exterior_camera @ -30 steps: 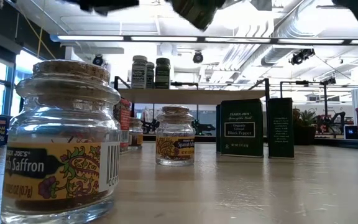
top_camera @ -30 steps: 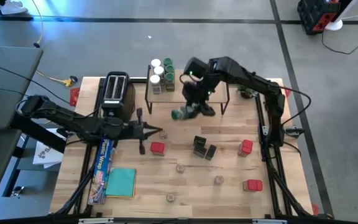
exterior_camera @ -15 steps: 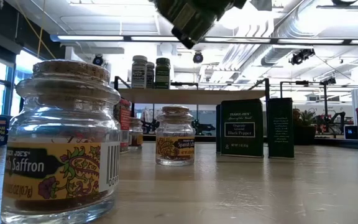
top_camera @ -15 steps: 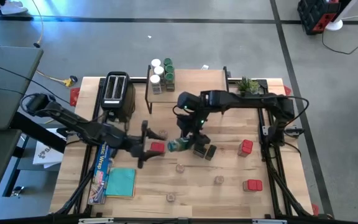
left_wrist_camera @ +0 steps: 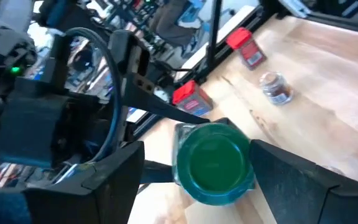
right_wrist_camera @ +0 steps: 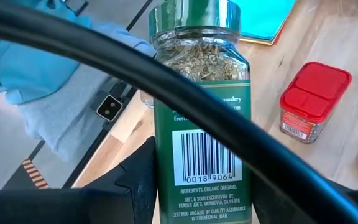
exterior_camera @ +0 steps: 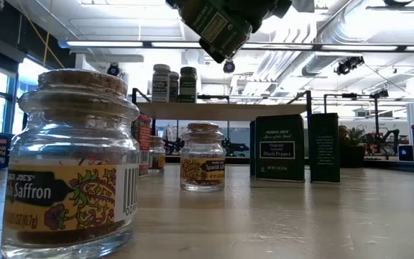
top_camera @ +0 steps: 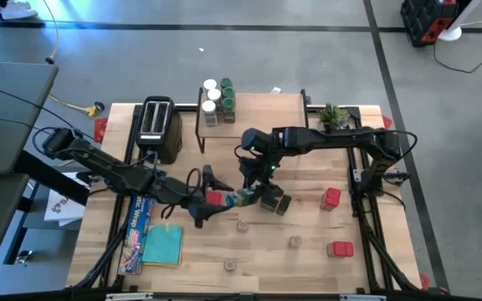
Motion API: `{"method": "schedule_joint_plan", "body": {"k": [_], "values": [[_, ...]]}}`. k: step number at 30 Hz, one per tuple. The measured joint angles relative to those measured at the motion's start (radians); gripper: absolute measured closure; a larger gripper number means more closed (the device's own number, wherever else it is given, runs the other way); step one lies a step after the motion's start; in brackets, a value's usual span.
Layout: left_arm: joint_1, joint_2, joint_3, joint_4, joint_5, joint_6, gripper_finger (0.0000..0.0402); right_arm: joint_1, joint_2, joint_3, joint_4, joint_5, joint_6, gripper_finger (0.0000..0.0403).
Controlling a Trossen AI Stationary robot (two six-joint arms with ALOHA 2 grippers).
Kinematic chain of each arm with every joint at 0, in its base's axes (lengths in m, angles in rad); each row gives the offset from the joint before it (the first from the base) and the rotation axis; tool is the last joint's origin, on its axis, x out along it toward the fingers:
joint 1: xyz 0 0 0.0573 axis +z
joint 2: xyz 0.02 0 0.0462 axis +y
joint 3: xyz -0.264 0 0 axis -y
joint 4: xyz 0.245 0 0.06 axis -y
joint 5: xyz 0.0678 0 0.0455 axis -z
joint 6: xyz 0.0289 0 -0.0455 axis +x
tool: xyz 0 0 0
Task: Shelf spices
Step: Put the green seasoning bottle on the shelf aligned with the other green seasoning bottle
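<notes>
**Wooden counter: green-lidded jar between two claws**

Wooden counter [top_camera: 308, 251] carries scattered spices, a black toaster [top_camera: 157, 127] and, at its far edge, the shelf [top_camera: 258, 107] with several jars [top_camera: 217, 99] clustered at its left end. At mid-counter the right claw [top_camera: 249, 194] is clenched on a green-lidded jar [right_wrist_camera: 201, 106] of dried herbs, held tilted above the surface; its barcode label faces the right wrist camera. The left claw [left_wrist_camera: 191, 171] stands released, its fingers [left_wrist_camera: 107, 180] spread to either side of the jar's green lid without visibly touching it. A red tin [top_camera: 213, 198] sits just beside the meeting point. Black boxes [top_camera: 271, 199] stand close under the right arm. Cork-topped saffron jars [exterior_camera: 202, 157] stand near the front edge. Two further red tins [top_camera: 330, 198] remain on the right side.
</notes>
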Motion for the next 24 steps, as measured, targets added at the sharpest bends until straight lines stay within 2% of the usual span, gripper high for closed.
{"method": "schedule_joint_plan", "body": {"k": [6, 11, 17, 24], "values": [[0.000, 0.020, 0.000, -0.009, 0.031, 0.048, 0.0110, 0.000, -0.002, 0.001, 0.015, -0.013, -0.019, 0.0214], [0.001, 0.036, -0.001, 0.032, -0.016, 0.052, 0.0110, 0.000, -0.005, 0.001, 0.029, -0.015, -0.017, 0.0214], [0.017, 0.043, -0.001, 0.060, 0.052, 0.015, 0.0114, 0.001, -0.005, 0.001, 0.035, -0.022, -0.012, 0.0214], [0.032, 0.041, -0.001, 0.080, 0.061, -0.001, 0.0158, 0.002, -0.005, 0.001, 0.046, -0.022, -0.010, 0.0214]]}}
